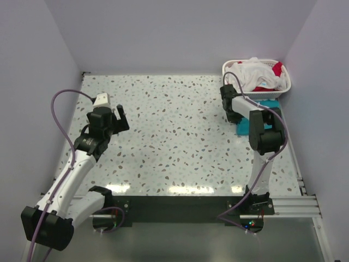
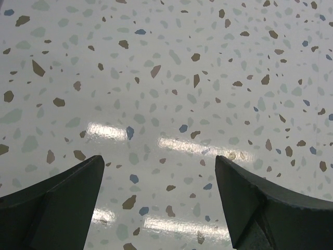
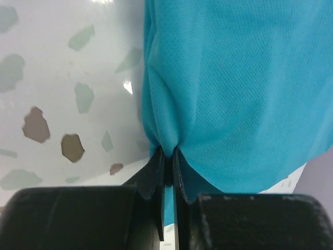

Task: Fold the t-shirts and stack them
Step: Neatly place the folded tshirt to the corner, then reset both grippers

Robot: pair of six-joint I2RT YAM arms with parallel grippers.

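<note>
The right claw (image 3: 167, 156) is pinched shut on a gathered fold of the teal t-shirt (image 3: 234, 78), which spreads ahead of it and to its right over the speckled table (image 3: 52, 78). Just beyond lies a white lattice basket (image 1: 270, 94) holding white and red t-shirts (image 1: 255, 73). The left claw (image 2: 158, 161) hovers above the table, its 2 fingers (image 2: 67, 198) spread wide.
</note>
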